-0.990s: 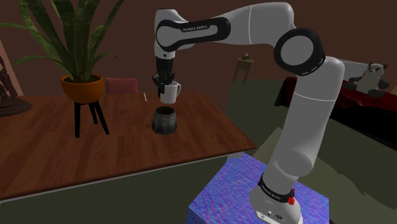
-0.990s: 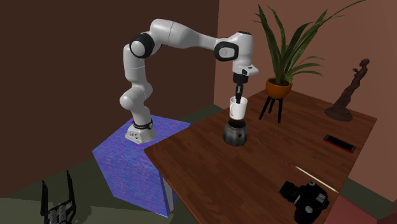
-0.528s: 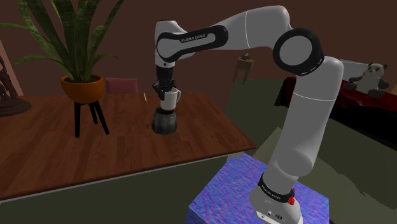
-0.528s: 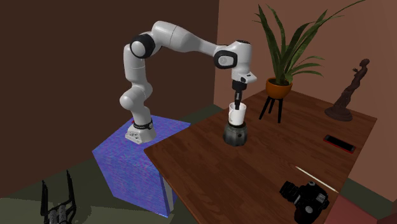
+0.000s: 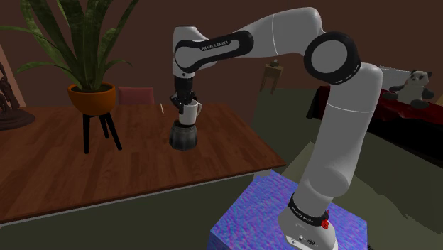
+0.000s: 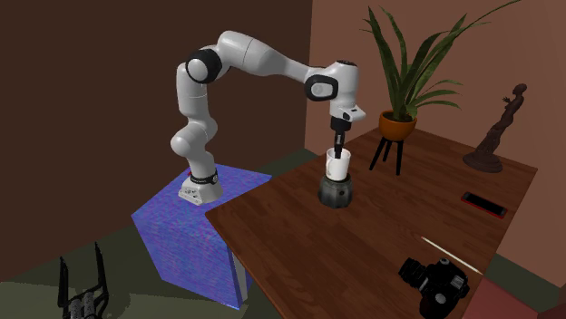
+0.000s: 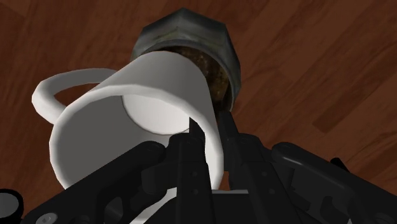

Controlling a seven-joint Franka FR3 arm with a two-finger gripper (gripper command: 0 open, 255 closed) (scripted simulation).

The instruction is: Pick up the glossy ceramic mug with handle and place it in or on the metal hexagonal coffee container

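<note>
Wooden table (image 5: pixel 106 177): potted plant (image 5: pixel 91 96) near container (image 5: pixel 182 136), mug (image 5: pixel 189 111) over it.

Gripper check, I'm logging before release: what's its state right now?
Gripper: shut on the white mug, clasping its wall above the dark container.

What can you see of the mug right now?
The mug is plain white and smooth, with a loop handle on one side. It stands upright, mouth up, and is empty inside. The gripper is shut on its wall, one finger inside and one outside, away from the handle. Its base sits at the open top of the dark grey container on the table. It looks to rest there, though contact is hard to confirm.
</note>
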